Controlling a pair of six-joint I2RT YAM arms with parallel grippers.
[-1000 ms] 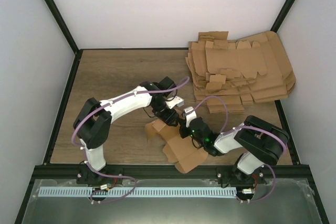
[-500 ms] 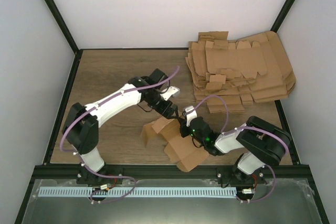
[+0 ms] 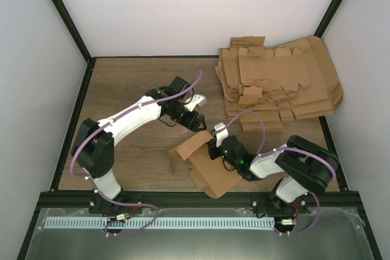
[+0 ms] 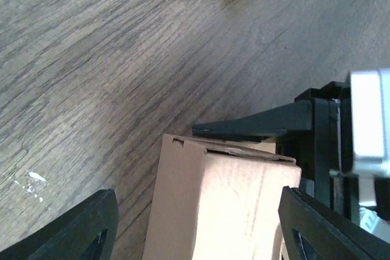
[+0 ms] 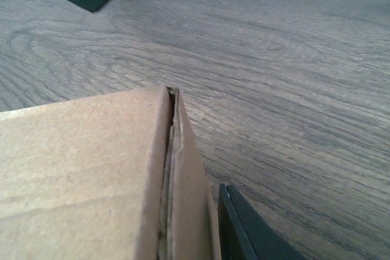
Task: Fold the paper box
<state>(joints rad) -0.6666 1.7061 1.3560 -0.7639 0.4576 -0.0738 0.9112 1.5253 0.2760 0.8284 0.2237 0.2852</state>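
- White walls (image 3: 195, 10) and a black frame enclose a wood-grain counter (image 3: 128, 89) that fills the middle of the top view.
- Upper right of that view: a pile of flat brown cardboard sheets (image 3: 280, 83), fanned out against the right wall and well apart from the work.
- Left arm (image 3: 131, 120) reaches from lower left toward the centre. Right arm (image 3: 292, 162) bends in from lower right.
- Paper box (image 3: 204, 162) lies on the counter just below centre, partly folded, with one panel raised and flat flaps spread toward the bottom edge.
- Left tool (image 3: 194, 120) hovers just above and left of the box's raised panel, released. In the left wrist view its fingers (image 4: 91, 223) stand wide at the bottom corners, with the box (image 4: 225, 199) between them and untouched.
- Right tool (image 3: 211, 146) sits against the raised panel's right end. The left wrist view shows a black finger (image 4: 250, 127) lying along the box's top edge.
- In the right wrist view only one finger (image 5: 244, 229) shows, just beside the folded cardboard edge (image 5: 79, 168), so I cannot tell whether that tool is clamped on it or has let go.
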